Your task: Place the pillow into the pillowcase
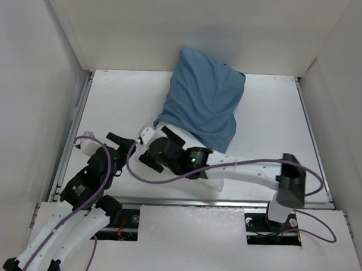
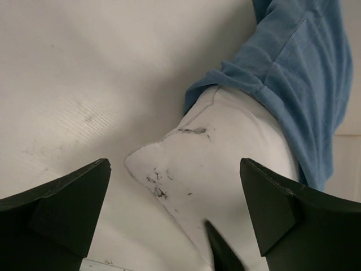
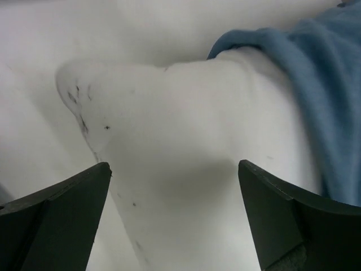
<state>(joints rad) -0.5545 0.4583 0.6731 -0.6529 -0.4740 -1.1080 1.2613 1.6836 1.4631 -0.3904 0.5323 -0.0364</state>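
White pillow (image 3: 169, 113); right gripper (image 3: 174, 169) above — splayed

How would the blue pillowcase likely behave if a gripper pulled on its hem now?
The pillowcase looks thin and creased, so it would probably bunch rather than move stiffly. Its hem hugs the plump pillow, so pulling may drag the pillow along too.

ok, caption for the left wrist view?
Open left gripper facing the exposed, scuffed corner of the pillow; pillowcase covers the part beyond.

Robot lab — white-walled booth (image 1: 53, 42), bolted arms (image 1: 245, 167)
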